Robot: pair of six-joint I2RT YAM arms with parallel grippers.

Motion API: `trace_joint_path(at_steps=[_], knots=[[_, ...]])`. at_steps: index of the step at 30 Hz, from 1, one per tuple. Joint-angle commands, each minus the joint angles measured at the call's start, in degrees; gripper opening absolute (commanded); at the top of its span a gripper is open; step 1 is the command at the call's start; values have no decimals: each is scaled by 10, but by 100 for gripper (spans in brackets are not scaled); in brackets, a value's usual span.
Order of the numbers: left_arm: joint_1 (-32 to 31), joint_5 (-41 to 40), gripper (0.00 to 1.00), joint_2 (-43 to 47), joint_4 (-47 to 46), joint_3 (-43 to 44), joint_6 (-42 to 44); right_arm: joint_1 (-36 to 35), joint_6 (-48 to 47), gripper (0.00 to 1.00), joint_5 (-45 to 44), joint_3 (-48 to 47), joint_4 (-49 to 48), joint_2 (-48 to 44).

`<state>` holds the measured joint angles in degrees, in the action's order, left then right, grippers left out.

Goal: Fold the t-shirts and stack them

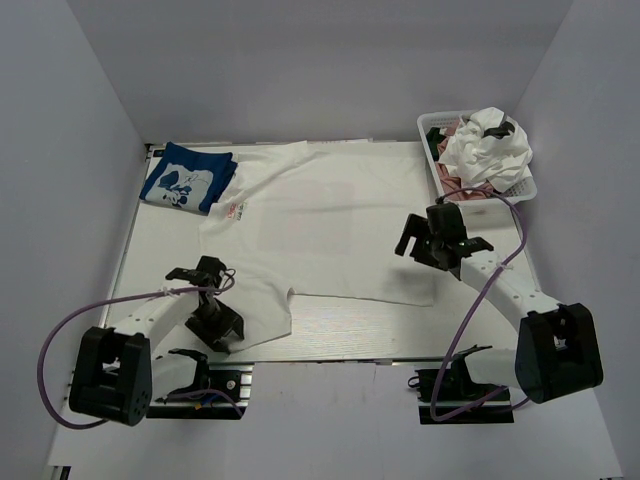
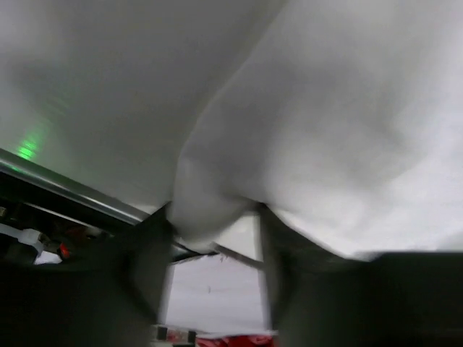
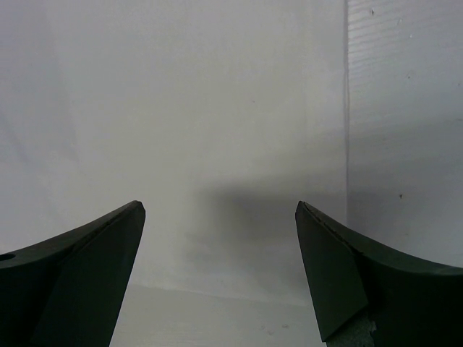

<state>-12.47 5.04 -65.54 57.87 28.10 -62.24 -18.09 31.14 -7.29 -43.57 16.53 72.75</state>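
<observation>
Lighting the top view brightly and evenly from above, throwing only soft shadows onto the table (image 1: 160, 250). Blurring badly in the left wrist view, smearing the white t-shirt (image 2: 325, 130) out of focus, perhaps from sheer closeness. Rendering the right hand (image 3: 219, 210) as a dark silhouette over a faint shadow.

Top cam: we look down from above & behind the arm bases (image 1: 110, 375), far enough back to take in the whole table (image 1: 350, 335), w/ the back wall (image 1: 330, 70) at the top. Left wrist cam: we're v. close, peering out btw its own fingers (image 2: 148, 278) at a bulge of the large white t-shirt (image 2: 325, 130). Right wrist cam: we face down past its fingers (image 3: 79, 282) onto the same shirt, table strip on the right. All 3 views share that shirt.
</observation>
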Motion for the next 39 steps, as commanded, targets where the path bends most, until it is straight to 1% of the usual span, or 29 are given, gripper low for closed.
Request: trace_joint_path(at_steps=[1,3,4,5,7,8,9,11,13,14,16,18,20,22,24,25,26,28,29,30,32,33,34,35,36,39], knots=[[-1,-93,51,-34,-26,42,-13,2,4,90,0,10,21,-9],[-1,-93,40,-47,-47,49,-8,1,4,90,-5,19,42,-23],[-1,-88,10,-52,-54,49,-2,2,4,90,-5,43,53,-32],[-1,-83,0,-61,-59,49,5,1,4,90,-7,51,64,-46],[-1,-47,0,-66,-65,49,23,-1,16,90,0,83,109,-97],[-1,-47,0,-66,-65,49,23,-1,22,90,0,90,109,-97],[-1,-40,0,-59,-65,42,29,0,22,90,29,104,143,-138],[-1,-27,0,-29,-60,35,34,0,37,90,46,136,141,-165],[-1,-21,0,-3,-54,19,40,-1,48,90,67,148,146,-170],[-1,-15,0,23,-49,19,40,-1,51,90,65,151,155,-169],[-1,-5,0,44,-42,13,47,-1,58,90,42,155,162,-161],[-1,15,0,60,-42,6,57,2,61,90,28,157,148,-147],[-1,22,0,69,-42,6,62,1,66,90,31,155,135,-117],[-1,22,0,75,-32,6,63,1,70,86,25,154,117,-101],[-1,41,0,75,-32,6,68,1,77,65,21,160,89,-79],[-1,41,0,75,-27,6,73,1,79,54,22,161,75,-72],[-1,47,0,75,-27,6,79,2,78,34,26,161,68,-67],[-1,56,0,81,-13,6,90,4,84,17,11,158,71,-60],[-1,67,0,81,-13,6,97,4,88,0,-10,155,80,-62],[-1,87,0,81,3,6,97,5,98,0,-35,150,112,-70],[-1,114,0,88,20,6,117,9,97,0,-54,150,127,-92],[-1,124,0,104,30,6,117,15,102,0,-61,154,151,-101],[-6,141,0,112,37,0,137,15,102,0,-64,155,161,-119],[-6,173,0,121,45,-5,142,17,103,0,-65,153,170,-137],[-6,187,0,130,52,-5,148,18,103,0,-65,150,206,-151],[-6,222,0,165,79,-12,165,17,111,0,-34,142,236,-182]])
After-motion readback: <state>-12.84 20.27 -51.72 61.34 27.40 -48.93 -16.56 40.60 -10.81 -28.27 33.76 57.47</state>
